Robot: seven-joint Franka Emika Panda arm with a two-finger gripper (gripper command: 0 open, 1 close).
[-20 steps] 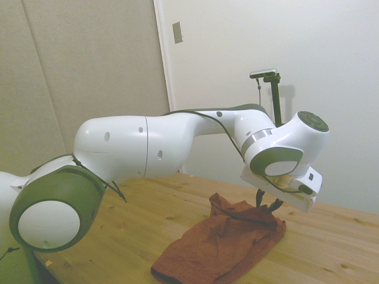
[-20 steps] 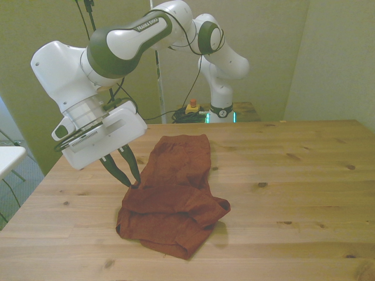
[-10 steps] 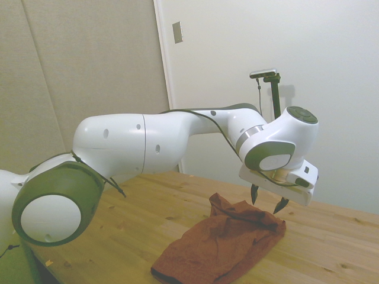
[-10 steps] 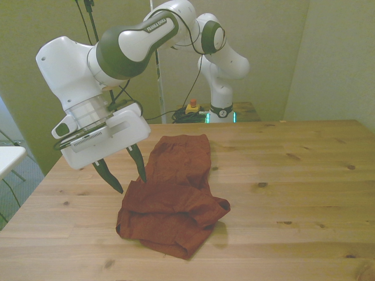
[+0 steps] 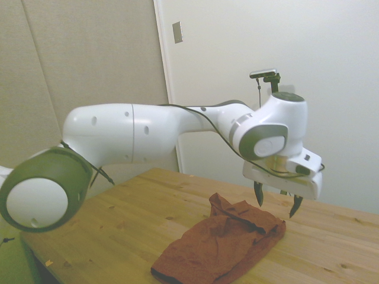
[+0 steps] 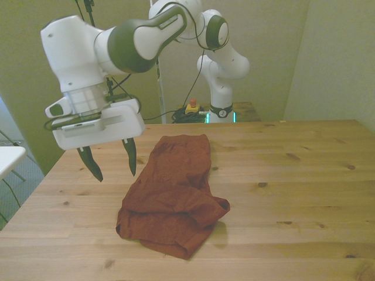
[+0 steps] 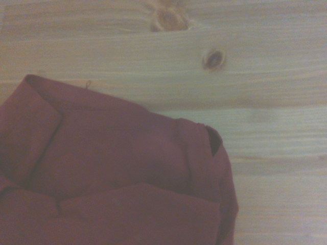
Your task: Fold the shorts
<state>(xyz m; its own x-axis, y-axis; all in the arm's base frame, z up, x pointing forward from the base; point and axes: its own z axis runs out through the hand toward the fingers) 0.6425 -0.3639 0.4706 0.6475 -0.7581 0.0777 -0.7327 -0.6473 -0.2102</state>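
So the shorts (image 6: 173, 196) are lying on the wooden table (image 6: 293, 175), roughly folded over on themselves: there's a doubled-up, thicker layer at the end nearer the front camera and a single flatter bit running away toward the robot's base. The gripper (image 6: 110, 163) hangs in the air above the table, just off the shorts' edge on the front view's left, fingers spread wide apart and holding nothing. In the side view the fingertips sit clear above the cloth's far end, not touching it. The wrist view shows a folded corner of the rust-red fabric with bare wood beside it. Looks like the robot is between grasps: one fold seems to be laid down, and the cloth isn't really tidy, with the near lump bunched and uneven. The next move probably calls for drawing the open gripper back toward the robot's base, leaving the shorts as they lie.
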